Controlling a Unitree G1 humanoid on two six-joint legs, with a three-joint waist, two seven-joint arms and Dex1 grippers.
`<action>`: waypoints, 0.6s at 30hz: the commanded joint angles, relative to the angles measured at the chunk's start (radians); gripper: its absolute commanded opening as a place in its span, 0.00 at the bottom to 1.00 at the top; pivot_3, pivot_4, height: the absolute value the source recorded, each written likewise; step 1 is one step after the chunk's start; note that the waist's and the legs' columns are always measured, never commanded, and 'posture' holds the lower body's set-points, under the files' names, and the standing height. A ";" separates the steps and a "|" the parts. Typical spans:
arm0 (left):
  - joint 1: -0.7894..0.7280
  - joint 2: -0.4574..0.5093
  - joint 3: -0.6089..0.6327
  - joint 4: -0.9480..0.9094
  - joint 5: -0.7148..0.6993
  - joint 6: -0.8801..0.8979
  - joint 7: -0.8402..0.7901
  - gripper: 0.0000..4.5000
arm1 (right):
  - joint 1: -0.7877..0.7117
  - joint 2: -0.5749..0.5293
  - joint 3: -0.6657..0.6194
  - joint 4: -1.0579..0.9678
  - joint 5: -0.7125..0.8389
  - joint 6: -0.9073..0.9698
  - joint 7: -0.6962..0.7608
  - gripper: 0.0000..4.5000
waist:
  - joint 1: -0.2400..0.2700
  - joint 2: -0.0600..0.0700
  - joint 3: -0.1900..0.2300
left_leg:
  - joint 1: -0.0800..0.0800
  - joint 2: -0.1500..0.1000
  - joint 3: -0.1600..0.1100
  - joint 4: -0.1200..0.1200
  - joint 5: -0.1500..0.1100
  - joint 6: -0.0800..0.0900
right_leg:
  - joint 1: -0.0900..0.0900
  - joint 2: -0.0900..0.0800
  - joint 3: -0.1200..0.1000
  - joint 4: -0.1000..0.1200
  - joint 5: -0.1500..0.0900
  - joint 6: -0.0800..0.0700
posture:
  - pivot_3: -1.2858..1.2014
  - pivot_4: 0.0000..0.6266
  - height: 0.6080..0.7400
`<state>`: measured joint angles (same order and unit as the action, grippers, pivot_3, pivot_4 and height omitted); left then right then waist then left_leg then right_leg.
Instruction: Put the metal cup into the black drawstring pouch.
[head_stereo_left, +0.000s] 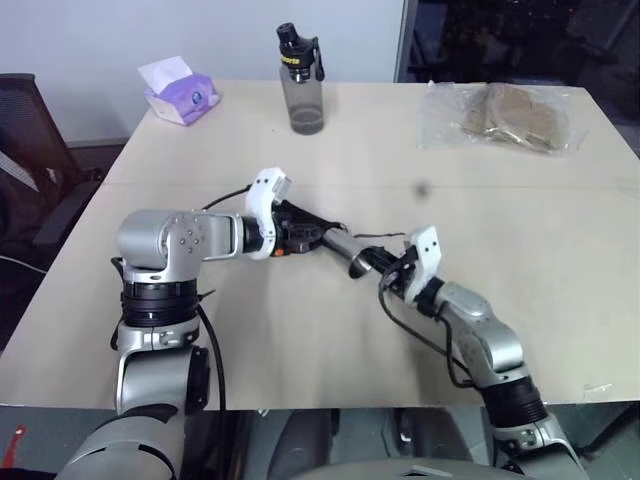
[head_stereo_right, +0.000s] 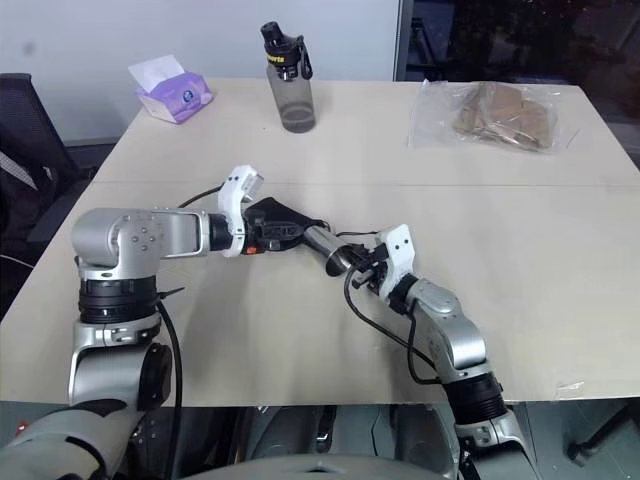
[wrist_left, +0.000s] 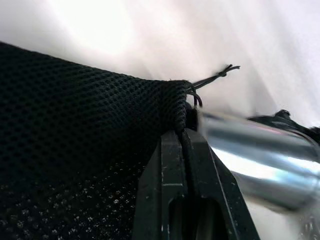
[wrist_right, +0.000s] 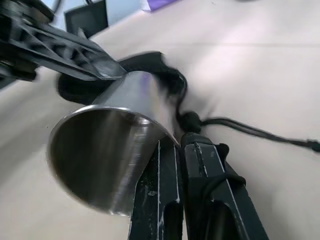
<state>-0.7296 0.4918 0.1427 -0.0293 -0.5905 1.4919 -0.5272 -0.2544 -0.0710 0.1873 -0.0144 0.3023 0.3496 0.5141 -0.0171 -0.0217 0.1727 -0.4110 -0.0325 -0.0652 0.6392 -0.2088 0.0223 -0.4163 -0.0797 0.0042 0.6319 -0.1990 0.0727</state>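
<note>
We see both arms reaching in over the near half of the desk (head_stereo_left: 520, 250), meeting close to its middle. The left arm comes in from the near left corner with its forearm lying roughly level, and the left gripper (head_stereo_left: 312, 234) points toward the right and slightly down. Its jaws are pressed together, pinching the rim of the black drawstring pouch (head_stereo_right: 278, 222) at the gathered mouth, which the left wrist view shows as black mesh caught between the fingers (wrist_left: 172, 165). The right arm rises from the near right edge, its forearm angled toward the left, and the right gripper (head_stereo_left: 385, 264) points about level at the pouch. Its jaws are clamped on the wall of the metal cup (wrist_right: 107, 150), at the rim. The cup lies tilted, its closed end at the pouch's mouth and its open end facing back at the right wrist. A thin cord (wrist_right: 260, 134) trails from the pouch across the desk. Along the far edge stand a tissue box (head_stereo_left: 180, 92), a grey bottle (head_stereo_left: 302, 85) and a clear bag (head_stereo_left: 500, 118) holding brown pieces.
</note>
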 joint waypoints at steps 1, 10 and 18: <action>0.008 0.017 -0.011 -0.045 -0.009 -0.025 -0.008 0.00 | -0.030 -0.013 0.073 0.030 -0.084 -0.066 0.019 0.02 | -0.002 0.000 0.000 | 0.000 0.000 0.000 0.000 0.000 0.000 | 0.000 0.000 0.000 0.000 0.000 0.000 | 0.52 0.24 1.00; 0.136 0.285 -0.340 -0.142 0.316 -0.633 -0.131 0.00 | -0.018 -0.089 0.135 0.025 -0.181 -0.071 0.049 0.02 | -0.010 0.000 0.000 | 0.011 0.001 0.008 -0.008 -0.001 -0.001 | 0.003 0.001 0.010 0.001 0.000 -0.001 | 0.52 0.24 1.00; 0.152 0.349 -0.413 -0.002 0.578 -1.116 -0.153 0.00 | 0.014 -0.105 0.093 -0.090 -0.110 -0.015 0.064 0.02 | 0.004 0.000 0.000 | 0.010 0.001 0.009 -0.007 -0.001 -0.001 | 0.003 0.001 0.010 -0.002 -0.002 -0.003 | 0.52 0.24 1.00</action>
<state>-0.5660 0.8235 -0.2696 -0.0369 -0.0647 0.4726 -0.6712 -0.2465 -0.1766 0.2938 -0.0677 0.1733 0.3189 0.5677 -0.0133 -0.0221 0.1725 -0.4013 -0.0313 -0.0564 0.6319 -0.2101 0.0213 -0.4131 -0.0788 0.0144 0.6303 -0.1998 0.0716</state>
